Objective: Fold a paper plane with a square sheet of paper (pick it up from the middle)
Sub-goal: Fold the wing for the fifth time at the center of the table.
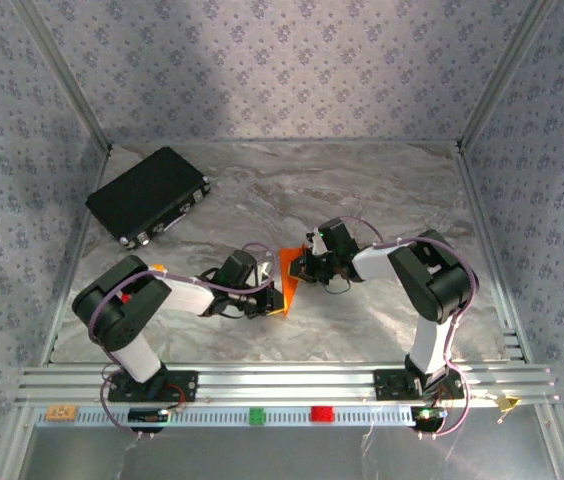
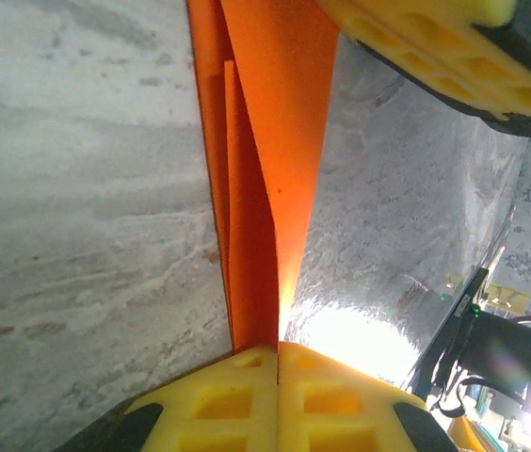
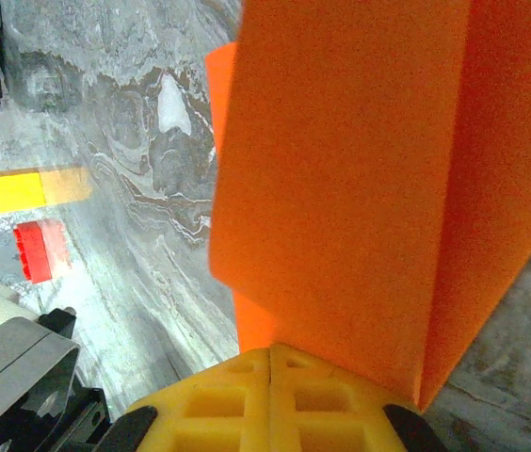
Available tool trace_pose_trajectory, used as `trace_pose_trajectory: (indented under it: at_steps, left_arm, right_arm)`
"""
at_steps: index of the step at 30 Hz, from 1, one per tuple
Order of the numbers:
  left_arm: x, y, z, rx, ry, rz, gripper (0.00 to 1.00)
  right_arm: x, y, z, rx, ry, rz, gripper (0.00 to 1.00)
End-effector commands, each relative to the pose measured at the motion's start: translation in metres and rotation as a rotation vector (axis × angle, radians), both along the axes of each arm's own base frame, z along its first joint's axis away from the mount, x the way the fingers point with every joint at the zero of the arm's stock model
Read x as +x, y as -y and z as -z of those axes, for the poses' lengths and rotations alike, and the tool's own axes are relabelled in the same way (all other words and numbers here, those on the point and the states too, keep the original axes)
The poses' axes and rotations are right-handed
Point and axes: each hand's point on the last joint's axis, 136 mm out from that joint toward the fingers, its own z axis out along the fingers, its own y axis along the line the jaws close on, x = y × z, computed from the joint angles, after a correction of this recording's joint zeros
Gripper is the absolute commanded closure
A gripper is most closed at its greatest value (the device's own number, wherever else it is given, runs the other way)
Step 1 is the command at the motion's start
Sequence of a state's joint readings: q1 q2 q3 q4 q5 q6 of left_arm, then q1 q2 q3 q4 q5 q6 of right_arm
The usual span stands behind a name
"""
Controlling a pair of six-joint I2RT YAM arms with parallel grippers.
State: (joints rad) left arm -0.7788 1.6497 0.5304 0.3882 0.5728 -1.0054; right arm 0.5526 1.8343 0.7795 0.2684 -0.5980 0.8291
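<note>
Gripper status: my left gripper has its yellow fingers pressed together on the paper, pinching a narrow end where several folded layers meet. My right gripper is likewise clamped on the paper, at an edge from which a broad flap and a creased side panel rise.

Location: in the overhead view the paper is held between the two grippers, to the right of the black case, nearer the arm bases than the case and well apart from it. I cannot tell whether its lower edge touches the table.

Hazards, as I judge them:

1. Tearing. Both grips act on one thin sheet. If my arms draw apart or twist against each other, the load passes through the crease, and the paper is likely to split there.

2. Buckling. If my arms close toward each other, the unsupported flap is likely to bow and take a stray wrinkle.

3. Slip. My left grip holds only a narrow end. A sideways pull could slide one layer out from between the fingers and let the fold spring open.

4. Skewed crease. From the left wrist the layers do not lie flush, and an inner strip stands apart from the outer flap. Pressing flat in this condition would set the crease off-line and leave the plane lopsided.

5. Uneven release. If one grip opens alone, the paper may swing on the other and lose its alignment.
</note>
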Motion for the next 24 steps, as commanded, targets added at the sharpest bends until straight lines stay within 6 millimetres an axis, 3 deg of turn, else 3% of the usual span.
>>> trace_pose_trajectory:
  at_steps: [1, 7, 9, 17, 24]
  left_arm:
    - [-0.022, -0.005, 0.002, 0.024, -0.063, 0.076, 1.0]
    - [-0.028, -0.008, 0.006, 0.059, -0.074, 0.099, 0.96]
    - [-0.03, -0.007, 0.004, 0.053, -0.071, 0.111, 1.0]
    - [-0.034, -0.006, 0.002, 0.058, -0.072, 0.125, 1.0]
    - [-0.028, -0.011, -0.014, 0.064, -0.003, 0.093, 0.89]
  right_arm:
    - [-0.021, 0.039, 0.05, -0.207, -0.122, 0.073, 0.96]
    - [-0.022, 0.04, 0.052, -0.215, -0.125, 0.08, 0.96]
    - [-0.022, 0.04, 0.052, -0.215, -0.125, 0.079, 0.96]
    - [-0.022, 0.041, 0.052, -0.22, -0.126, 0.083, 0.96]
    - [-0.021, 0.041, 0.052, -0.217, -0.124, 0.086, 0.96]
